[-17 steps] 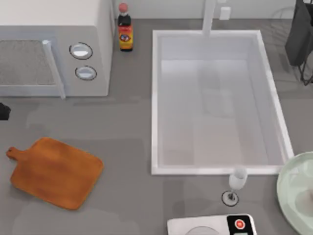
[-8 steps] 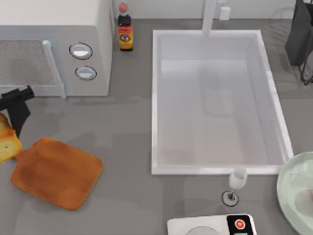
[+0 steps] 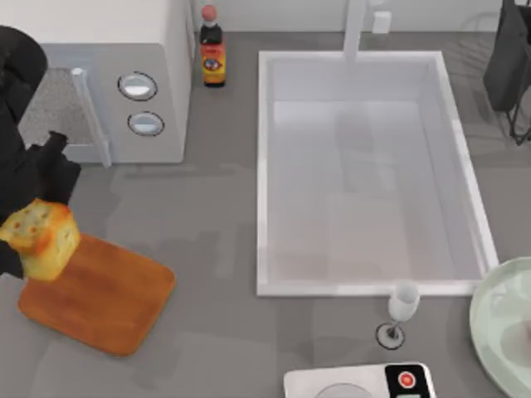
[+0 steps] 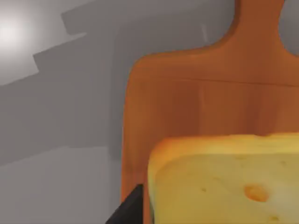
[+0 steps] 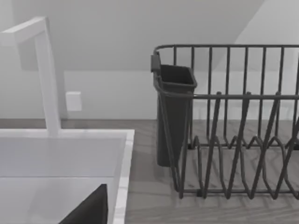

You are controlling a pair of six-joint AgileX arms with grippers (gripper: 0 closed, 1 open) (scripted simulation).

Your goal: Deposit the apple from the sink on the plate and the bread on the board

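Over the left end of the counter (image 3: pixel 207 215): the bread (image 3: pixel 41 239), one chunky golden loaf with a toasted, spotted top, carried by the left end effector (image 3: pixel 37 217), which is closed on it from above; the dark arm hides the fingers themselves, but the loaf hangs clear of any support over the handle end of the board (image 3: pixel 104 294). Handling, as judged: light, soft and springy, likely to dent under a hard squeeze, not slippery; best held across its flat side faces near mid-height, as now. The left wrist view looks past the loaf (image 4: pixel 224 179) onto the board (image 4: pixel 187 107), flat and bare, with nothing on the landing spot. Neighbouring items: microwave (image 3: pixel 99 83) behind the board, close to the arm's path; sauce bottle (image 3: pixel 212 48) beside it; sink (image 3: pixel 264 166) at centre with its basin showing no apple; wine glass (image 3: pixel 401 308) upright just in front of the sink rim, fragile; white device with red button (image 3: pixel 365 383) at the front edge; plate (image 3: pixel 489 332) at the right edge. Right arm parked at the far right by the dish rack (image 5: pixel 233 140); its end effector's state cannot be told.
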